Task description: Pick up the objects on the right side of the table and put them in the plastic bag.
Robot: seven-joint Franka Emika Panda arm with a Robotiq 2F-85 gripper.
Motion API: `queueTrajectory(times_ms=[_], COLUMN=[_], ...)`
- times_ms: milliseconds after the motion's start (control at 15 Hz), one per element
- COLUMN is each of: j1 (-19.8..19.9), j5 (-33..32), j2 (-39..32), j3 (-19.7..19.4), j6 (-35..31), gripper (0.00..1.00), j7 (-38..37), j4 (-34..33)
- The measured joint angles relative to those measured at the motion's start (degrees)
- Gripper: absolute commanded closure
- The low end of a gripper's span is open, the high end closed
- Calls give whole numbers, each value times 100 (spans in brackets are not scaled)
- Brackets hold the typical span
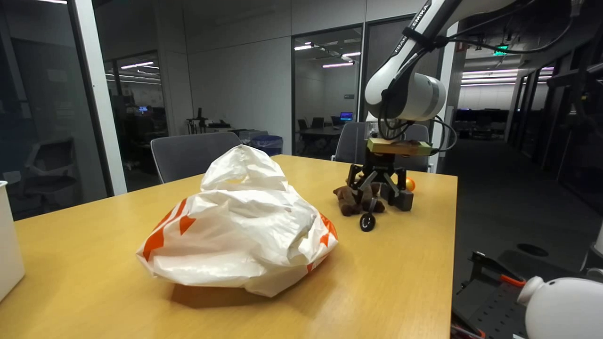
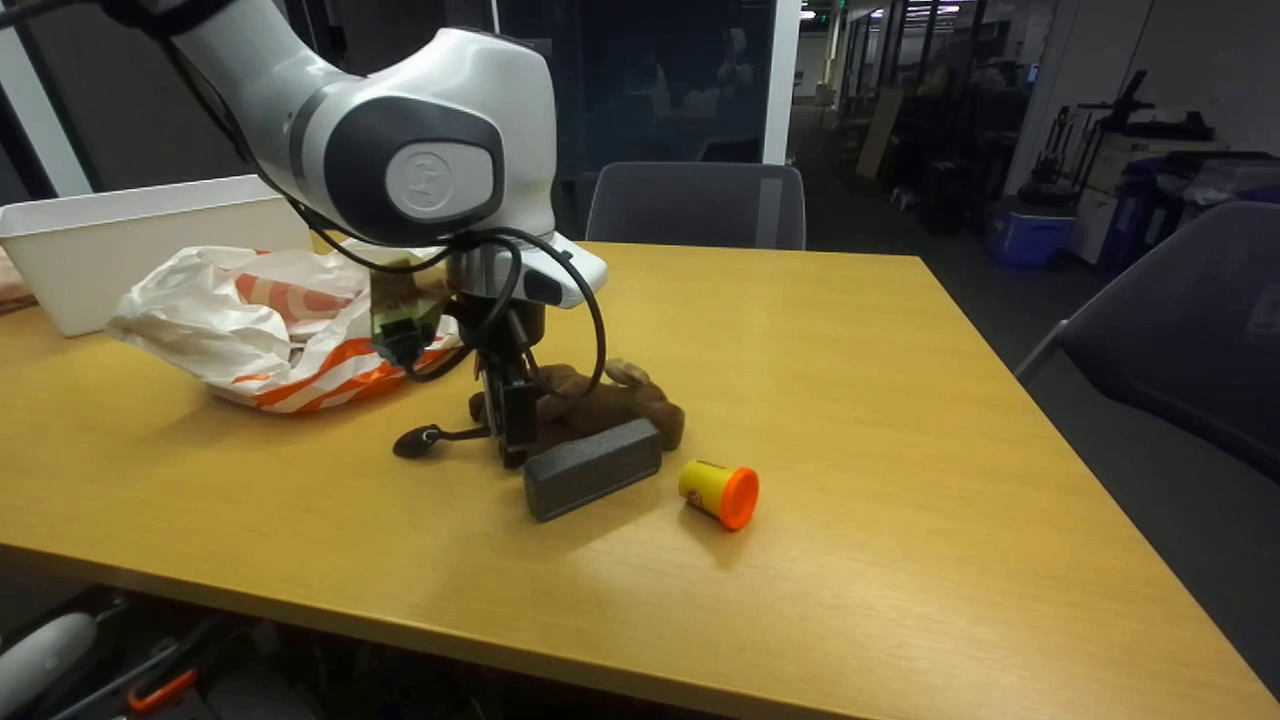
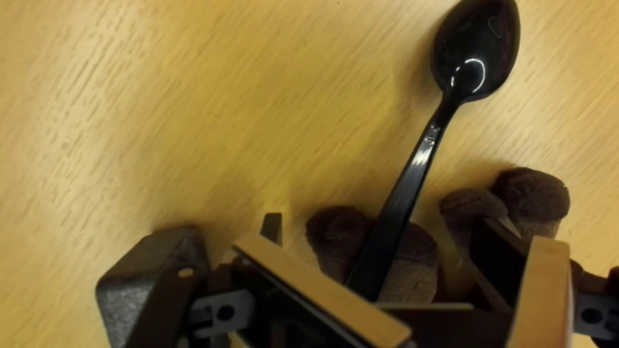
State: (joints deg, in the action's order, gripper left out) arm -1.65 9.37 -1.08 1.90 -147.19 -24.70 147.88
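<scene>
A black spoon [image 1: 367, 222] lies with its handle across a brown plush toy [image 1: 347, 201]; both also show in an exterior view [image 2: 418, 441]. In the wrist view the spoon [image 3: 476, 48] has its bowl on the table and its handle over the plush legs [image 3: 338, 237]. My gripper [image 1: 378, 189] is low over the plush, fingers apart on either side of the handle. A dark grey block [image 2: 595, 470] sits beside one finger. A yellow can with an orange lid [image 2: 715, 492] lies on its side past the block. The white plastic bag [image 1: 240, 240] with orange marks stands on the table; its inside is hidden.
A white bin [image 2: 150, 250] stands behind the bag, partly seen in an exterior view [image 1: 7, 249]. The wooden table [image 2: 900, 560] has edges close to the objects. Chairs [image 1: 198, 153] stand around it. Cables hang from the arm near the gripper.
</scene>
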Motion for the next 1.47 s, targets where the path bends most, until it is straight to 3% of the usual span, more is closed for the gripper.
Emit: queueTrajectory(times_ms=[67, 200, 467, 733, 933, 1133, 1200, 1467], j1=[1, 4, 4, 4, 4, 4, 4, -10], j5=[0, 0, 0, -6, -96, -431, -614, -1526], j2=[-2, -4, -3, -4, -4, -3, 2, 137], j3=[-9, -21, -21, -18, -17, -18, -19, 4], j6=[7, 15, 68, 305, 440, 514, 542, 1176], gripper=[0, 10, 47, 78, 95, 98, 93, 93], j7=[0, 0, 0, 0, -4, -118, -212, -695], j4=[0, 1, 0, 9, 22, 24, 19, -52])
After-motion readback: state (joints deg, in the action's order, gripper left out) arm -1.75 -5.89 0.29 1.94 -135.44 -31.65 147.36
